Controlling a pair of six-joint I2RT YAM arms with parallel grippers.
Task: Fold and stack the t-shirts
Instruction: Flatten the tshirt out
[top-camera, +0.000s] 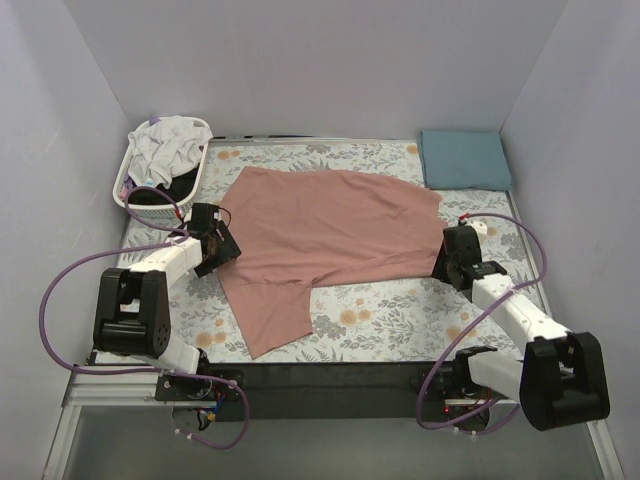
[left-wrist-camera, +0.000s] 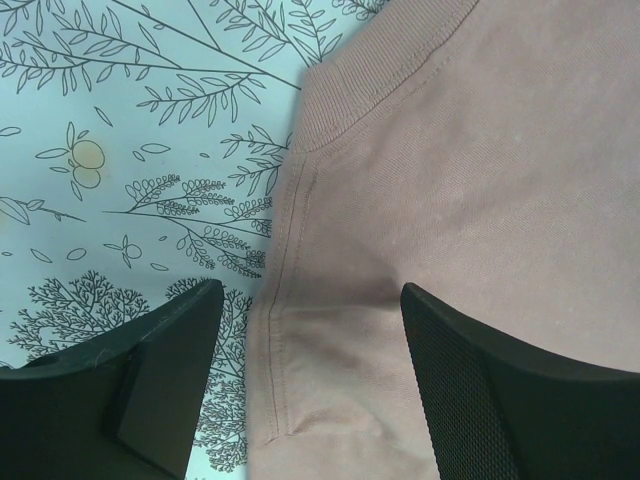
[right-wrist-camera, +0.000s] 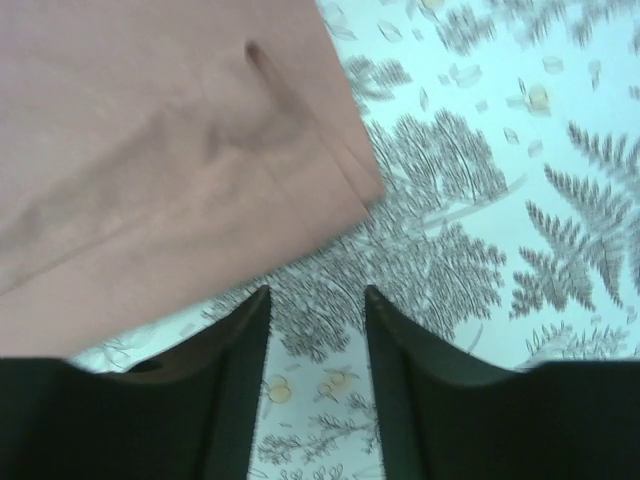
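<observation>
Dusty-pink t-shirt (top-camera: 330, 225), plain teal-blue t-shirt (top-camera: 464, 158), grey-and-orange floral cloth (top-camera: 400, 310), white basket (top-camera: 197, 180), purple cables (top-camera: 45, 300)

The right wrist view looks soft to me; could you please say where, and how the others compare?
Right wrist: the floral cloth smears toward the top right corner, and the dusty-pink t-shirt is slightly soft; left wrist: print and stitching crisp, with a soft shadow on the shirt between the left fingers; top external: even light, no glare.

Pink t-shirt (top-camera: 330, 235) spread on floral cloth (top-camera: 400, 310), folded teal t-shirt (top-camera: 463, 158) far right
</observation>
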